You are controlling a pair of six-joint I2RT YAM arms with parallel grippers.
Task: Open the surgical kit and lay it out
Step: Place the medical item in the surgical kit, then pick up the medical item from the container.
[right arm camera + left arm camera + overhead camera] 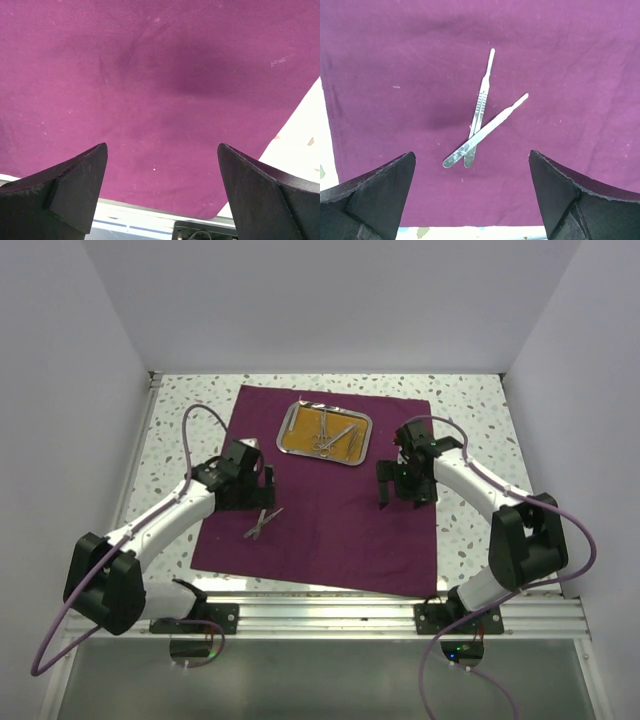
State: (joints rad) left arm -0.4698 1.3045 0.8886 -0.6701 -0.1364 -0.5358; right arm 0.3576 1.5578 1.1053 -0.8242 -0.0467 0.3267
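Spread flat on table (175,425): cloth (330,525), with tray (283,432) at far edge, scissors (325,436) inside. Crossed on cloth near left side: two slim silver tools (481,120). Hovering just above them, left gripper (471,162), jaws wide apart, empty. Over bare cloth near right edge, right gripper (162,150), jaws likewise apart.

The dark purple cloth wrap (340,530) gives me free passage centrally; crossed slim silver handles (262,523) obstruct left, a rectangular steel tray (296,436) beyond.

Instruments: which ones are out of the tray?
The two crossed handles on the cloth, beside the left gripper; the others lie in the tray.
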